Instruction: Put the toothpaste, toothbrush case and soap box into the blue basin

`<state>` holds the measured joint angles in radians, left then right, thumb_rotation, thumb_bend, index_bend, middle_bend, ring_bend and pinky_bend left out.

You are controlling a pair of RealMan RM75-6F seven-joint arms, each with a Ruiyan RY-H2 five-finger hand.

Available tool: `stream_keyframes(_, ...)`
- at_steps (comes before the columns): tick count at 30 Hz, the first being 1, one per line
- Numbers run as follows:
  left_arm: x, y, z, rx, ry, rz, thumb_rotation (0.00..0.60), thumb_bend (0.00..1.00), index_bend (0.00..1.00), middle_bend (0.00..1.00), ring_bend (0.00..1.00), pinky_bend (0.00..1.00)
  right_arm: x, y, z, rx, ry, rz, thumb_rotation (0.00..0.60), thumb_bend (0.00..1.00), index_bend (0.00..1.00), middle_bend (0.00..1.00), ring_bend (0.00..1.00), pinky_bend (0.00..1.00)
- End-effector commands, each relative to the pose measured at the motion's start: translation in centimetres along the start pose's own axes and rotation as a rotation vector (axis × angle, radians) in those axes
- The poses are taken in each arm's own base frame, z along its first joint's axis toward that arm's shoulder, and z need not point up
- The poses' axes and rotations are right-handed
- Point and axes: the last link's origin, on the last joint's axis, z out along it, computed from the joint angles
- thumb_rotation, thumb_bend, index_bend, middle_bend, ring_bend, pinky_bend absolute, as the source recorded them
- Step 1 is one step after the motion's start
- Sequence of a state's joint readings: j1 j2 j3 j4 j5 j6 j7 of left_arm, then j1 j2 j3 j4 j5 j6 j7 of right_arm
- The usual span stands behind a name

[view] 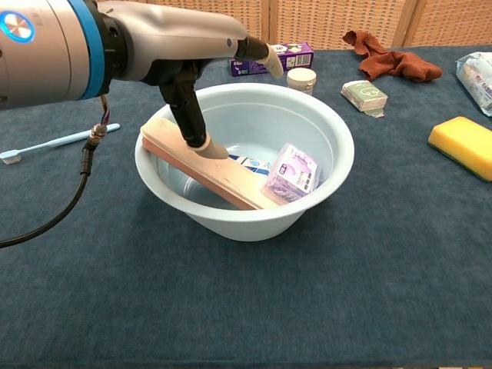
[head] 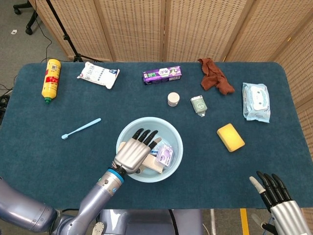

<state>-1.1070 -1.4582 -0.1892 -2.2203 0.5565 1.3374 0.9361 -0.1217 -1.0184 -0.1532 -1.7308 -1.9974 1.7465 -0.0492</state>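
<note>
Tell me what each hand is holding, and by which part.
Nothing. The left hand hangs open over the basin, soap box lying inside; the right hand is empty.

Even, bright overhead light in both views, no hard shadows; only soft shade under blue basin (view: 338,165) rim. Head view sharp edge to edge, w/ slight wide-angle bend at table (head: 44,161) corners. Chest view: left arm (view: 61,46) near lens, oversized, bit soft, w/ mild sheen on its metal. No motion blur.
</note>
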Motion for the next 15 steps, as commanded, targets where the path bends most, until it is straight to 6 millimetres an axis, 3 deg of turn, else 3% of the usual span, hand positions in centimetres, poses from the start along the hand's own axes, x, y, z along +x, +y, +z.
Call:
stream_keyframes(1,0.4,-1.2,-0.5,0.030,0.019,-0.018,0.600,0.22,0.00,0.00,0.00,0.07,0.0,0.0,0.0,0.000,0.000,-0.001,0.600,0.13,0.00,0.00,0.00,0.00)
stream_keyframes(4,0.7,-2.7,-1.2,0.056,0.028,-0.014,0.600,0.22,0.00,0.00,0.00,0.07,0.0,0.0,0.0,0.001,0.000,-0.003,0.600,0.13,0.00,0.00,0.00,0.00)
stream_keyframes(9,1.9,-6.9,-2.8,0.135,0.076,0.048,0.600,0.22,0.00,0.00,0.00,0.07,-0.1,0.0,0.0,-0.003,0.004,-0.011,0.600,0.13,0.00,0.00,0.00,0.00)
stream_keyframes(15,3.1,-10.7,-5.7,0.220,0.111,0.016,0.600,0.22,0.00,0.00,0.00,0.05,-0.4,-0.1,0.1,-0.004,-0.007,-0.020,0.600,0.13,0.00,0.00,0.00,0.00)
